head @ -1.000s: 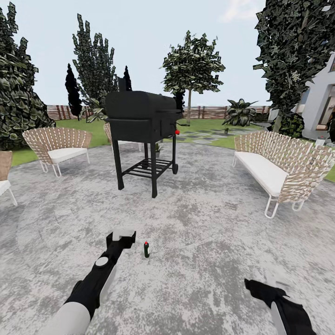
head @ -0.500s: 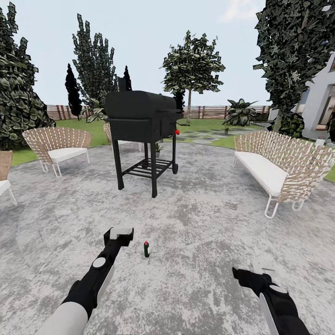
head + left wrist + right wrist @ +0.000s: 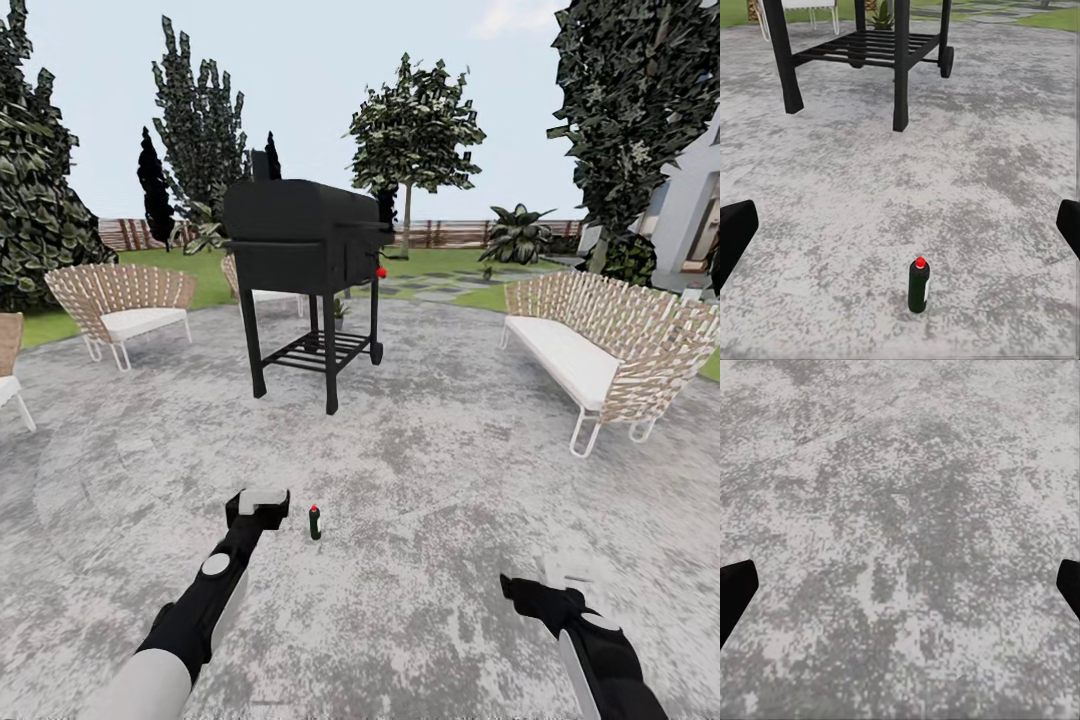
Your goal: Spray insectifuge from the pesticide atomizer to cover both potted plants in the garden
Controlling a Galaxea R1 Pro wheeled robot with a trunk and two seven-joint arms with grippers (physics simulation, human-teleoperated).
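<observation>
The pesticide atomizer (image 3: 315, 522) stands upright on the grey paved patio (image 3: 430, 470), a small dark bottle with a red spot on top. My left gripper (image 3: 262, 500) hovers just left of it, not touching. In the left wrist view the atomizer (image 3: 919, 286) stands between and ahead of the widely parted fingers of the open left gripper (image 3: 900, 229). My right gripper (image 3: 560, 580) hangs low at the right, and in its wrist view it (image 3: 900, 585) is open over bare paving. One small potted plant (image 3: 339, 312) shows behind the grill's legs.
A black barbecue grill (image 3: 300, 250) on legs stands ahead in the middle of the patio. Wicker chairs (image 3: 125, 305) sit at the left and a wicker sofa (image 3: 600, 355) at the right. Lawn, trees and a brown fence (image 3: 440, 235) lie beyond.
The right gripper has moved left and a little forward. The whole head view has shifted slightly, so the camera moved. The atomizer has stayed in place beside the left gripper.
</observation>
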